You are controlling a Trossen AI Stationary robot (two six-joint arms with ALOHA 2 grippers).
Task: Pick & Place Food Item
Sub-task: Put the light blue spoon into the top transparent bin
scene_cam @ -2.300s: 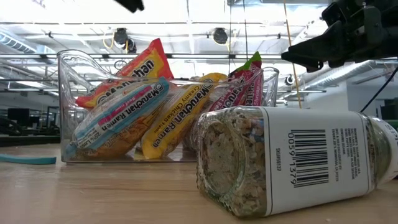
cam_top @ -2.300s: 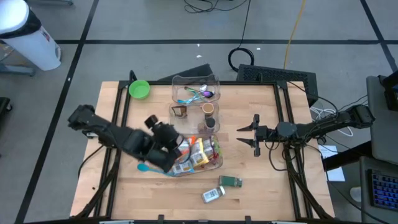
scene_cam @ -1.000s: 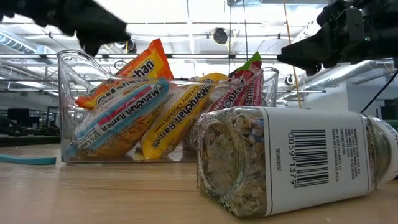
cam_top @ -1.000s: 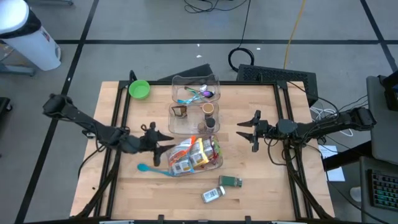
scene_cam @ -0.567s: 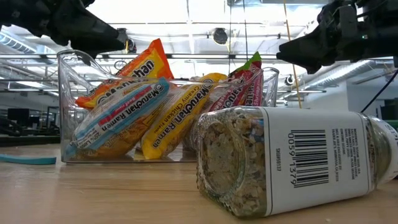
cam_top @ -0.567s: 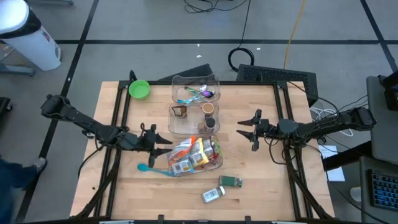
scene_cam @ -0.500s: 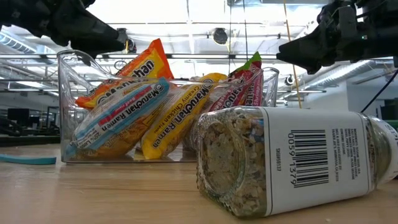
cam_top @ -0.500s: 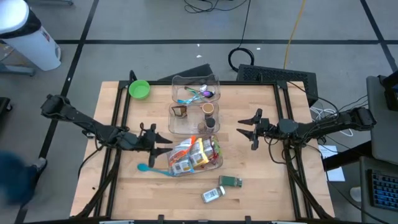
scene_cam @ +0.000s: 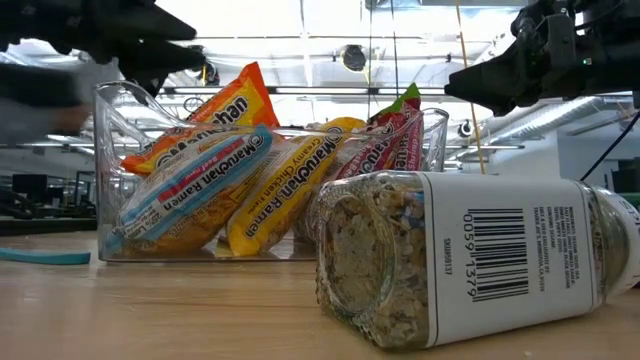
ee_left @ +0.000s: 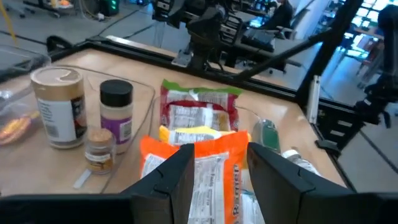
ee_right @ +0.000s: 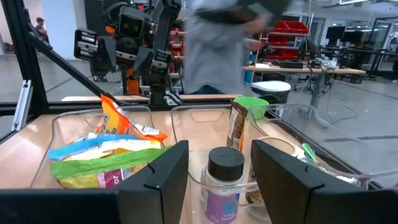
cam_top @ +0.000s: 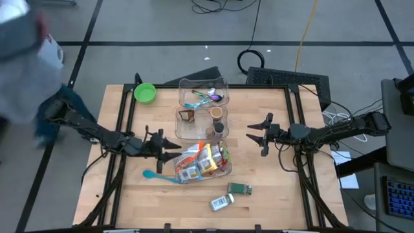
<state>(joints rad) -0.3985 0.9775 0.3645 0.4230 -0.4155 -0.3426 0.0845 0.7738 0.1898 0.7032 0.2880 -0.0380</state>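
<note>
Two grippers hovering spread and empty. From the bench's left edge: left gripper aimed at the clear bin near the front middle, ramen packets crammed inside (slippery film, overlapping). Risk of pinching two packets at once, or dragging the light bin toward the fallen spice jar at the front edge. Right gripper waiting toward the right edge. Blurred person passing off the left corner; possible collision.

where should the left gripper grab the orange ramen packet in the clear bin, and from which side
Probably by its upper crimped edge: the orange ramen packet leans tilted in the clear bin, that end poking above the rim. Come from above, on the left gripper's side; its fingers are open beside the bin, holding nothing.
</note>
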